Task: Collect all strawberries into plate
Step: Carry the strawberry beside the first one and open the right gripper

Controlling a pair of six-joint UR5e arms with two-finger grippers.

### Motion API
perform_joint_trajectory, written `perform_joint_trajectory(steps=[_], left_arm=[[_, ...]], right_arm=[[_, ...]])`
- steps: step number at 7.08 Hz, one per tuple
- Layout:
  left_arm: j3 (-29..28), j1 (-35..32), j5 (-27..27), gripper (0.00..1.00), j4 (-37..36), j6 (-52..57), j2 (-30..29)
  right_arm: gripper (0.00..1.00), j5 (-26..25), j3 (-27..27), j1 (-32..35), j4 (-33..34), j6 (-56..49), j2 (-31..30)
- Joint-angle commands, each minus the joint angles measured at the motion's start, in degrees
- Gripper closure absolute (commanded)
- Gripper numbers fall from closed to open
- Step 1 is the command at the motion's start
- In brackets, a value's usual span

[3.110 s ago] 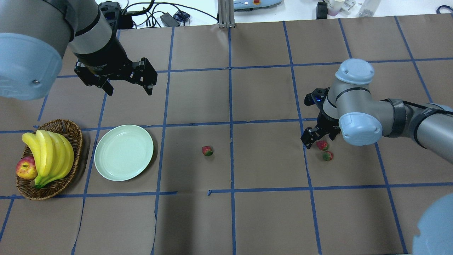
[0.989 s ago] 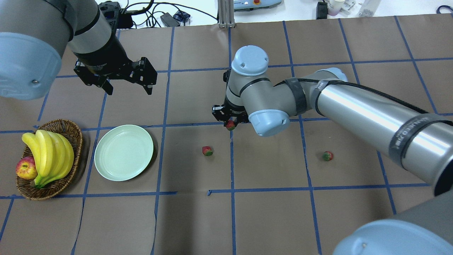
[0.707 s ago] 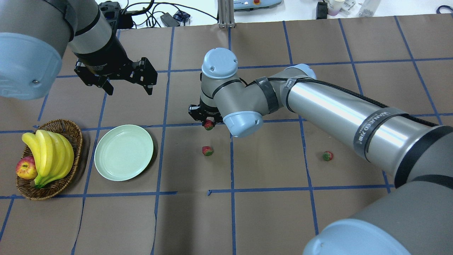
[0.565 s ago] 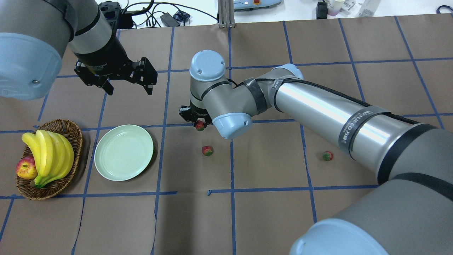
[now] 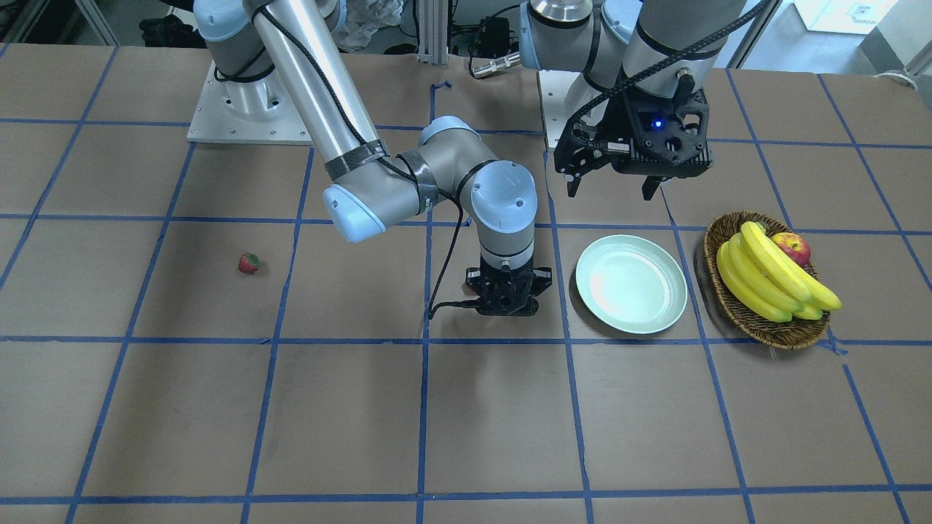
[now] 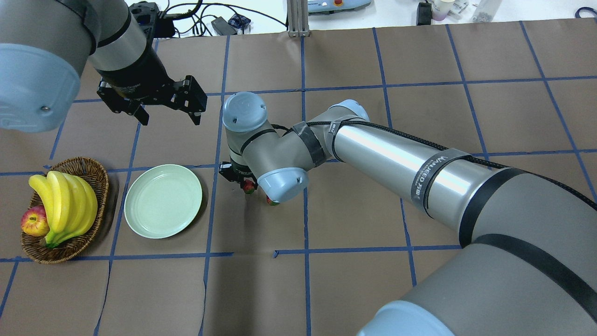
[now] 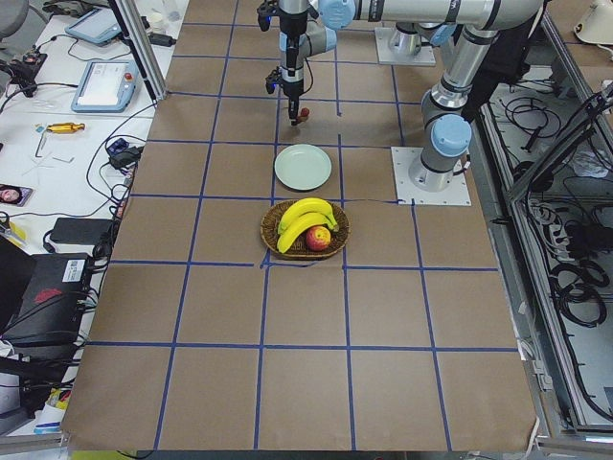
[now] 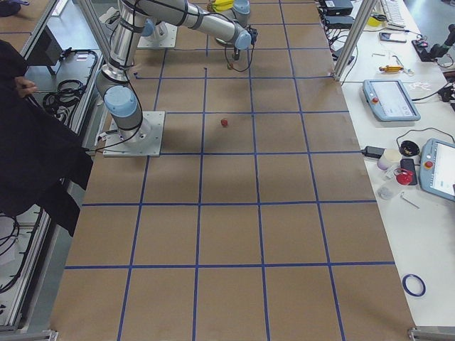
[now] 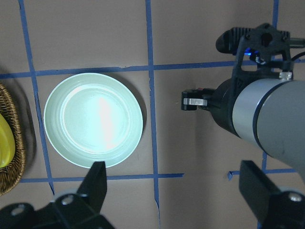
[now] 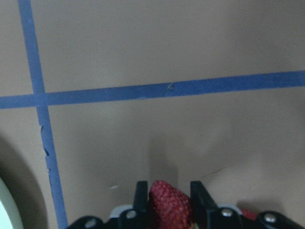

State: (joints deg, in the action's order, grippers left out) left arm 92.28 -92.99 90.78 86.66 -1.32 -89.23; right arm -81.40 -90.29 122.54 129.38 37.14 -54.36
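A basket point(image 6: 88, 163) of bananas point(image 6: 65, 200) and an apple point(image 6: 34, 221) sits at the overhead view's left, the pale plate point(image 6: 163, 201) just beside it. Beyond the plate hangs the left gripper point(image 6: 170, 121), its fingers spread wide and holding nothing. Right of the plate, the right gripper point(image 6: 247, 184) pinches one strawberry point(image 10: 167, 205) above the brown paper, near the plate's rim. A second strawberry point(image 6: 270, 201) peeks from under that arm's wrist. The third strawberry point(image 5: 248, 263) lies well apart on the table.
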Motion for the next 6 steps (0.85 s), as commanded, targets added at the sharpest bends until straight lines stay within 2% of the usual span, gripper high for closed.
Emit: perform_joint_trajectory(steps=[1, 3, 4, 6], left_arm=[[0.0, 0.0, 0.0, 0.0, 0.0, 0.0, 0.0], [0.0, 0.0, 0.1, 0.0, 0.0, 0.1, 0.0], [0.0, 0.1, 0.1, 0.0, 0.0, 0.1, 0.1], [-0.2, 0.1, 0.2, 0.0, 0.0, 0.2, 0.1]], right_arm=[[0.0, 0.7, -0.3, 0.1, -0.2, -0.4, -0.3], [0.0, -0.2, 0.1, -0.9, -5.4, -1.0, -4.0], [0.0, -1.0, -0.4, -2.6, -6.8, -4.2, -7.1], [0.0, -2.4, -1.0, -9.5, -15.3, -15.5, -12.1]])
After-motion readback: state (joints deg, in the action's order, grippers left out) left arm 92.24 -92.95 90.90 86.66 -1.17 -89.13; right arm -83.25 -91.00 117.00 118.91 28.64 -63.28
